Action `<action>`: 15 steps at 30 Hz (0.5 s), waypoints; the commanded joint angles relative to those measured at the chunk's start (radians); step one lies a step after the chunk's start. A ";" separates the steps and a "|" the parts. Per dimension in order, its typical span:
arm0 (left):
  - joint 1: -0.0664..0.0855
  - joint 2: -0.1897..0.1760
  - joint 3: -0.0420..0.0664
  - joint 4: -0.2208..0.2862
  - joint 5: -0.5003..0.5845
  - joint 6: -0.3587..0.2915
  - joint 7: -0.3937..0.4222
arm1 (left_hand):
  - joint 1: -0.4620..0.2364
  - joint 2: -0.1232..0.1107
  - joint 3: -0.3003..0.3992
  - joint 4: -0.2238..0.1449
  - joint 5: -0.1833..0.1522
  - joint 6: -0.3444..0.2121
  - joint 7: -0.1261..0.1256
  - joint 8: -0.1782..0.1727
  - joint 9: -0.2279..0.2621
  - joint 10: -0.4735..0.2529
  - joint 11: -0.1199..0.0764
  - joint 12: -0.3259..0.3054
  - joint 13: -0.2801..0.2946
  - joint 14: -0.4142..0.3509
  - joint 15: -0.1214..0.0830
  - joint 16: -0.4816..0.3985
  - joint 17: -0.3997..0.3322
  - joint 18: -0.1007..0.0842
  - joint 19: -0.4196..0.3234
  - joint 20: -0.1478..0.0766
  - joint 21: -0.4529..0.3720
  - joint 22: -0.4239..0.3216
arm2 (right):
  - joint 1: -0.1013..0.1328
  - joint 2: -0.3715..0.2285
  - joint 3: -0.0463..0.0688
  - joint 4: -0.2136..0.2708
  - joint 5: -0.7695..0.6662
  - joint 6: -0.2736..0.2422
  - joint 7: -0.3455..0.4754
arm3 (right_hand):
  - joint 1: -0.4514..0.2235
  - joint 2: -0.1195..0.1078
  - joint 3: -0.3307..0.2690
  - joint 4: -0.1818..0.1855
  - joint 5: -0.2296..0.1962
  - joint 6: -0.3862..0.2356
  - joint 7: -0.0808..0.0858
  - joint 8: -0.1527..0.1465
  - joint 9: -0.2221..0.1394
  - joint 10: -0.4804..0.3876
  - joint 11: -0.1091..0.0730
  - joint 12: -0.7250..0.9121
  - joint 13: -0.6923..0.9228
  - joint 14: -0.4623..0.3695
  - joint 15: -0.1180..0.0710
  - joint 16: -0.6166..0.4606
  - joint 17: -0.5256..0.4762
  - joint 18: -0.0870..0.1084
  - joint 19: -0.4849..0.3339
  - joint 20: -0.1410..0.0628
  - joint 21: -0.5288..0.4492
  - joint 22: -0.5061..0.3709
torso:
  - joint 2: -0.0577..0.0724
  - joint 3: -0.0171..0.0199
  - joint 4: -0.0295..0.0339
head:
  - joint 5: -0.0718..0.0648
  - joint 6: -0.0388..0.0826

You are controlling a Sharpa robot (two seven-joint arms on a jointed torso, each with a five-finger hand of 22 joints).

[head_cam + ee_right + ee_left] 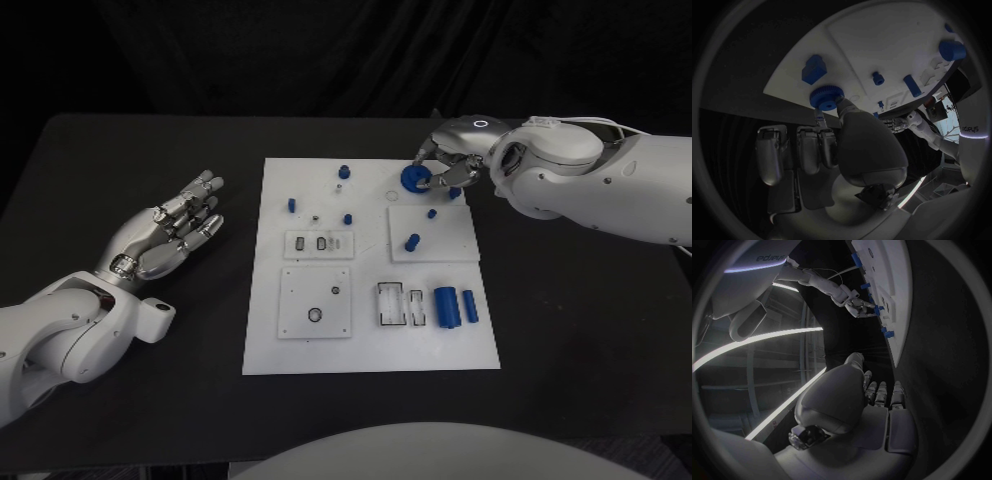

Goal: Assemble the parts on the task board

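The white task board (375, 345) lies in the middle of the black table. My right hand (456, 160) is over the board's far right part and pinches a round blue knurled part (414, 178) between thumb and finger. In the right wrist view the same part (825, 96) sits at the fingertips of my right hand (851, 142), near the board's edge and beside a blue block (814, 68). Whether the part touches the board I cannot tell. My left hand (176, 225) rests left of the board, fingers spread and holding nothing. My left hand (873, 390) is turned on edge in the left wrist view.
Two blue cylinders (457, 304) lie side by side on the board's near right part. A blue peg (413, 241) and a smaller one (431, 213) stand on the raised right plate. Small blue pieces (291, 205) dot the far left of the board.
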 commanded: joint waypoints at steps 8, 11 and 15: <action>0.002 0.001 0.001 -0.001 0.005 0.017 0.153 | -0.015 -0.002 0.003 0.002 -0.002 -0.004 0.000 0.001 0.001 0.000 0.006 -0.001 -0.002 0.000 0.007 -0.004 -0.001 0.003 -0.001 0.005 -0.004 -0.001 | -0.016 0.005 -0.003 -0.005 -0.006 0.008 0.000 | 0.075 0.003 0.030 -0.085 0.144 0.088 -0.006 0.096 0.109 0.106 -0.014 0.003 0.263 0.105 -0.013 0.003 0.263 -0.011 0.094 -0.015 -0.006 0.257 | 0.000 0.0000 -0.0002 | 0.002 -0.002; 0.002 0.000 0.001 -0.001 0.005 0.018 0.152 | -0.015 -0.002 0.003 0.002 -0.002 -0.004 0.000 0.001 0.001 0.000 0.006 -0.001 -0.002 0.000 0.007 -0.004 -0.001 0.003 -0.001 0.005 -0.004 -0.001 | -0.017 0.002 -0.003 -0.001 -0.006 -0.007 0.008 | 0.075 0.005 0.036 -0.103 0.217 0.085 -0.007 0.140 0.165 0.106 -0.017 0.003 0.263 0.105 -0.015 0.003 0.263 -0.012 0.096 -0.018 -0.004 0.258 | 0.000 -0.0003 -0.0006 | 0.004 -0.002; 0.002 -0.003 0.001 -0.001 0.005 0.018 0.152 | -0.017 -0.001 0.003 0.002 -0.003 -0.004 0.001 0.002 0.001 0.000 0.006 -0.001 -0.002 0.000 0.007 -0.004 -0.001 0.003 -0.001 0.006 -0.004 -0.001 | -0.017 -0.004 -0.003 0.007 -0.006 -0.029 0.022 | 0.070 0.007 0.043 -0.113 0.247 0.070 -0.007 0.180 0.217 0.106 -0.015 0.003 0.263 0.105 -0.014 0.003 0.263 -0.013 0.099 -0.018 -0.001 0.260 | 0.000 0.0000 -0.0001 | 0.005 0.000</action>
